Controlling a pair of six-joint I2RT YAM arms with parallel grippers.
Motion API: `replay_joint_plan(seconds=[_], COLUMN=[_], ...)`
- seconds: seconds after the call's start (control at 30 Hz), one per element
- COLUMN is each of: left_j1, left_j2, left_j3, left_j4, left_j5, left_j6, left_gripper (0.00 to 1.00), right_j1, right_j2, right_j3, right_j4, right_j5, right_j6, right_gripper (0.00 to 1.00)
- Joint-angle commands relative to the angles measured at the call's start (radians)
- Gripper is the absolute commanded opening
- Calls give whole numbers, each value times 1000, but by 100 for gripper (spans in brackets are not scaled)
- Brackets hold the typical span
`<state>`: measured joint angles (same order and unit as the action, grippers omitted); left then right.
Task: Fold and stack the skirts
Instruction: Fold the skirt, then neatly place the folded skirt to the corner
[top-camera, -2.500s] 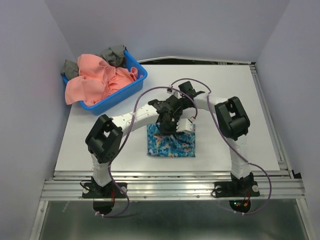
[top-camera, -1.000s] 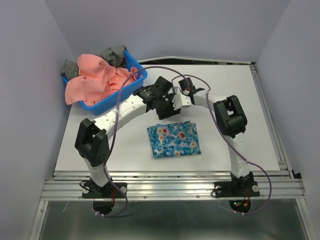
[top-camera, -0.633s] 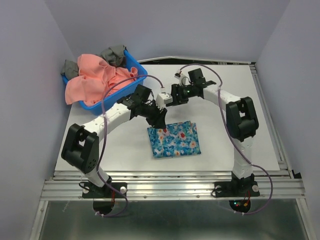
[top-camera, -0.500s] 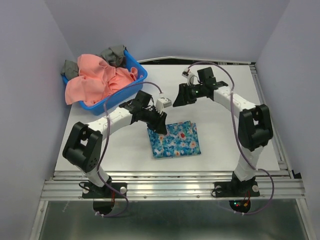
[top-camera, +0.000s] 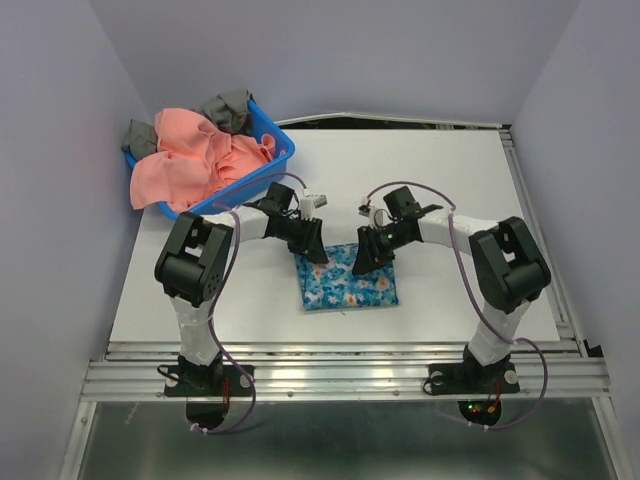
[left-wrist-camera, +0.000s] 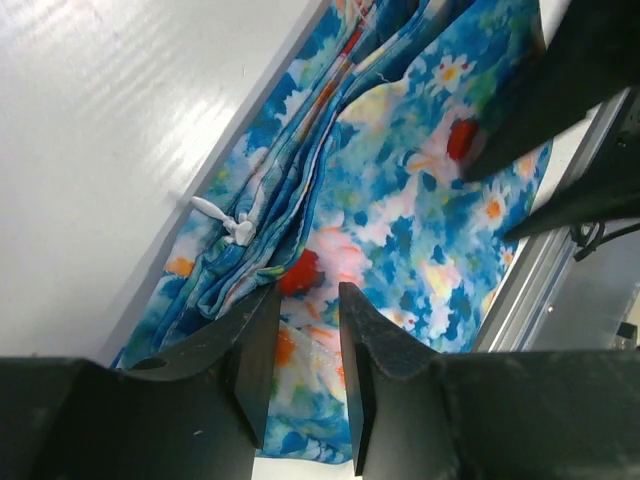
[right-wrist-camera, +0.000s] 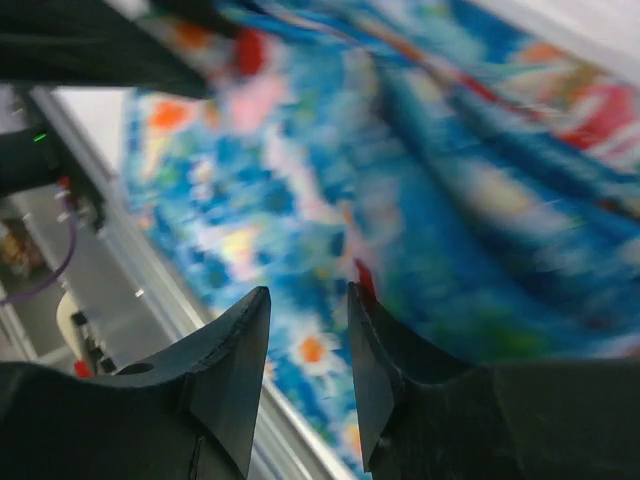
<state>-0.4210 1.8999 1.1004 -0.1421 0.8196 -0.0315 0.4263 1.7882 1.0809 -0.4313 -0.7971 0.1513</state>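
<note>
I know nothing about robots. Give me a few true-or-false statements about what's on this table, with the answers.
1. The blue flowered skirt lies folded on the table. True.
2. The pink skirt lies on top of it. False: it is heaped in the blue basket.
3. The left gripper and the right gripper are both at the flowered skirt. True.
4. The basket stands at the table's near right corner. False: far left corner.
5. A grey cloth is in the basket too. True.

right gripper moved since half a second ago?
Yes: the right gripper came nearer the table's front edge, from bare table to the floral skirt's middle.
</note>
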Motion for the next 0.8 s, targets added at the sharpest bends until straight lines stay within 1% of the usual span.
replay_joint_plan(seconds=[0.0, 0.03, 0.07, 0.1, 0.17, 0.2, 0.23, 0.27, 0.3, 0.33, 0.37, 0.4, 0.47, 0.5, 0.6, 0.63, 0.7, 0.73, 0.77], left_j1=[10, 14, 17, 19, 21, 21, 21, 21, 21, 21, 25, 34, 42, 51, 62, 67, 74, 77, 80], left_j2=[8, 1, -19, -38, -80, -137, -168, -200, -255, -278, -303, -358, -412, -464, -537, -547, -558, -556, -550], left_j3=[59, 67, 91, 105, 127, 142, 147, 156, 173, 183, 190, 187, 176, 159, 124, 119, 115, 118, 124], left_j4=[19, 15, -5, -19, -40, -62, -71, -80, -103, -120, -134, -142, -140, -134, -111, -109, -112, -119, -128], left_j5=[0, -2, -4, -10, -19, -33, -68, -95, -129, -185, -204, -247, -302, -347, -433, -459, -488, -538, -546], left_j6=[4, 11, 25, 57, 102, 117, 130, 136, 137, 142, 145, 130, 116, 110, 82, 79, 58, 44, 38], left_gripper=[43, 46, 48, 52, 55, 57, 62, 64, 65, 66, 67, 69, 76, 82, 89, 98, 98, 98, 98], right_j1=[-20, -20, -20, -20, -20, -20, -20, -20, -20, -20, -2, 38, 90, 115, 195, 204, 204, 204, 204], right_j2=[60, 66, 63, 60, 48, 39, 24, 14, 2, -30, -51, -94, -125, -134, -151, -148, -126, -118, -109], right_j3=[23, 46, 57, 72, 92, 103, 114, 132, 142, 146, 146, 137, 129, 123, 79, 68, 60, 59, 59], right_j4=[72, 71, 66, 63, 40, 31, 23, 14, 0, -4, -1, 8, 11, 6, 31, 37, 39, 37, 39], right_j5=[218, 240, 303, 335, 395, 459, 495, 534, 606, 637, 662, 715, 775, 818, 863, 869, 880, 889, 898], right_j6=[44, 41, 40, 40, 37, 33, 31, 33, 48, 54, 59, 60, 57, 66, 32, 27, 13, 7, 5], right_gripper=[42, 42, 43, 43, 48, 50, 51, 55, 58, 61, 62, 67, 74, 74, 75, 75, 75, 75, 76])
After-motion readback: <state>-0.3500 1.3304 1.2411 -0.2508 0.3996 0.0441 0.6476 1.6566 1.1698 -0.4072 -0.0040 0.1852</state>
